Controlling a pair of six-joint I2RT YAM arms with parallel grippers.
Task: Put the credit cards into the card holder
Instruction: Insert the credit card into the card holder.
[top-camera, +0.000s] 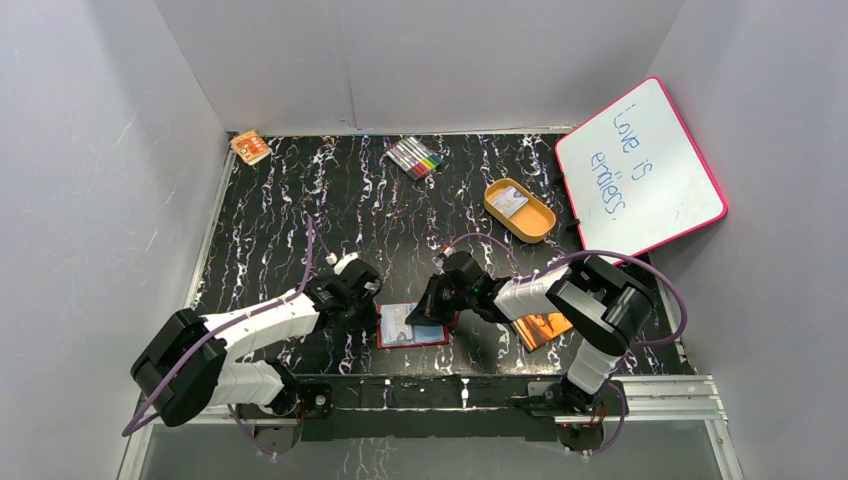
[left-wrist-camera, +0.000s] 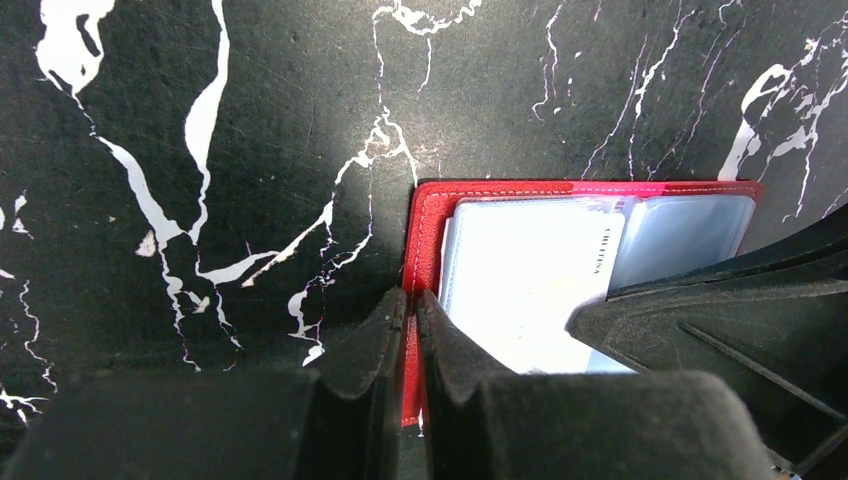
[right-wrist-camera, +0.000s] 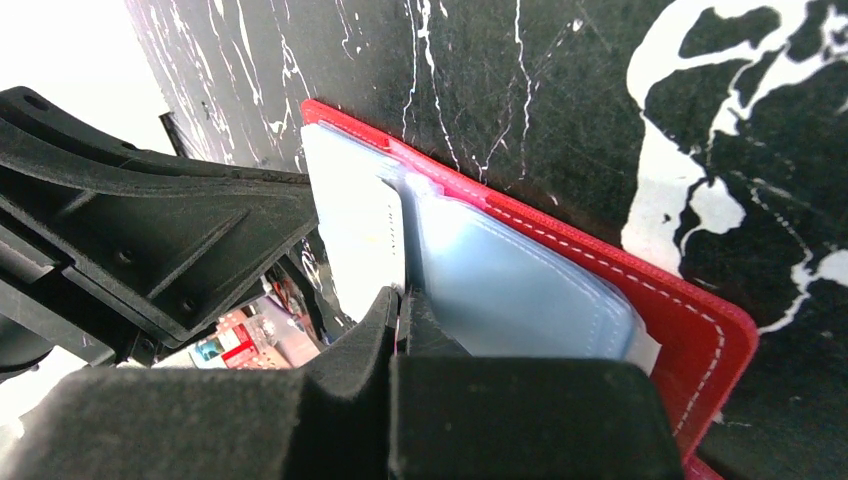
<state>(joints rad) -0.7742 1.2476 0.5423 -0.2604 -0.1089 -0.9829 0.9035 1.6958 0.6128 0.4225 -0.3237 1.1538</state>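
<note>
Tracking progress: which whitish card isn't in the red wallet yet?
The whitish plastic card in the orange oval tray, back right; the other lies on the dark-red wallet.

Top external: fixed high behind both arm bases, looking down and forward. Far off; takes in the whole black marbled table and the walls.

Left wrist: looks down past the left gripper at bottom centre, very close to the tabletop.

Right wrist: equally close and tilted, with the right gripper at bottom centre.

Shared by all three: the open red card holder. Each wrist view catches the other gripper at its edge.
</note>
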